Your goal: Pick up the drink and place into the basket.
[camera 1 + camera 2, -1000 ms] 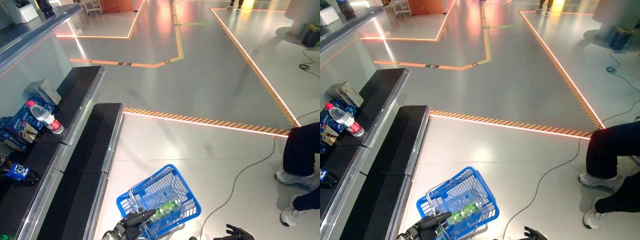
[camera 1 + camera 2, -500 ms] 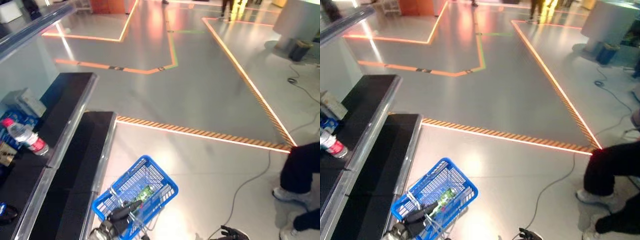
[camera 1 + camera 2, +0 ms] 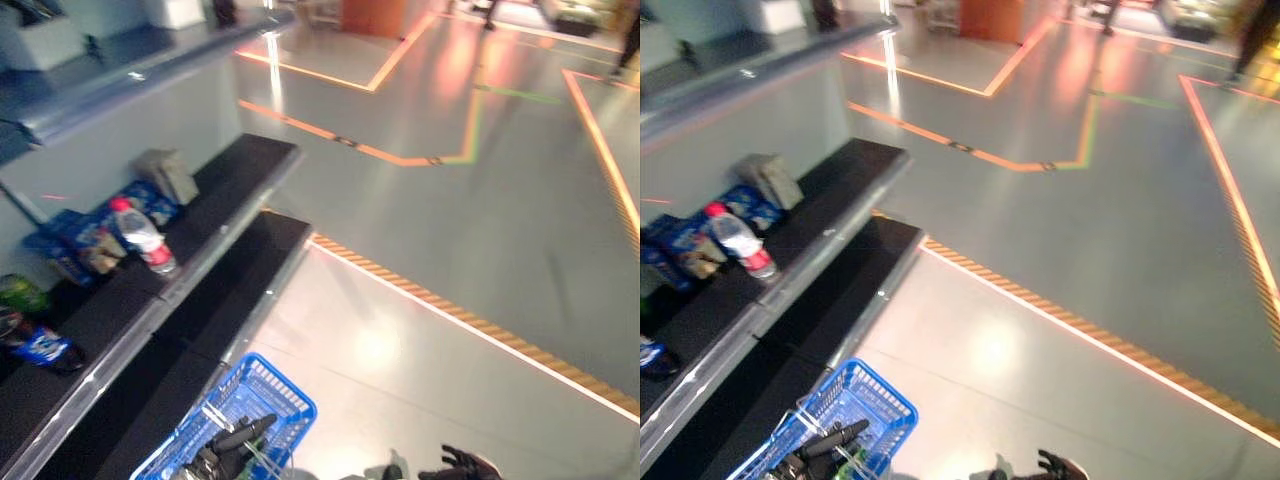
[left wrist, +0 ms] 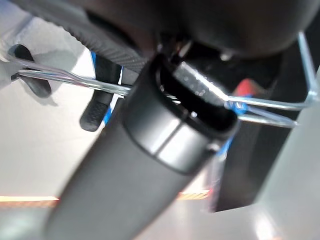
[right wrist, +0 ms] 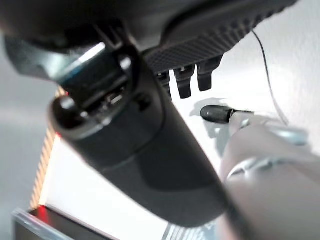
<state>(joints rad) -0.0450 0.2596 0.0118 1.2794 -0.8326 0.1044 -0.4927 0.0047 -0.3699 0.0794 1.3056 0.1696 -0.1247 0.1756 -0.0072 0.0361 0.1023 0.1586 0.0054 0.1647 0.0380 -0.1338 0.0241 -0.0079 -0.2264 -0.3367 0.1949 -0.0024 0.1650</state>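
Observation:
A blue wire basket (image 3: 268,390) hangs at the bottom of the eye views beside the black shelves. My left hand (image 3: 232,450) is over its near rim. In the left wrist view the basket's wire handle (image 4: 75,78) runs between the thumb and the curled fingers (image 4: 98,107). The hand and the view's edge hide part of the green item inside the basket. A clear water bottle with a red cap and label (image 3: 142,236) stands on the upper shelf. My right hand (image 3: 458,464) hangs low over the floor, relaxed and holding nothing.
The black two-step shelf (image 3: 230,250) runs along the left. Blue packets (image 3: 70,238), a grey box (image 3: 170,175), a green item (image 3: 20,293) and a dark bottle with a blue label (image 3: 42,347) are on it. A striped floor line (image 3: 480,325) crosses the grey floor to the right.
The camera has swung to the left, so the shelf fills more of the view and the person's legs are out of sight. The basket stays in my left hand.

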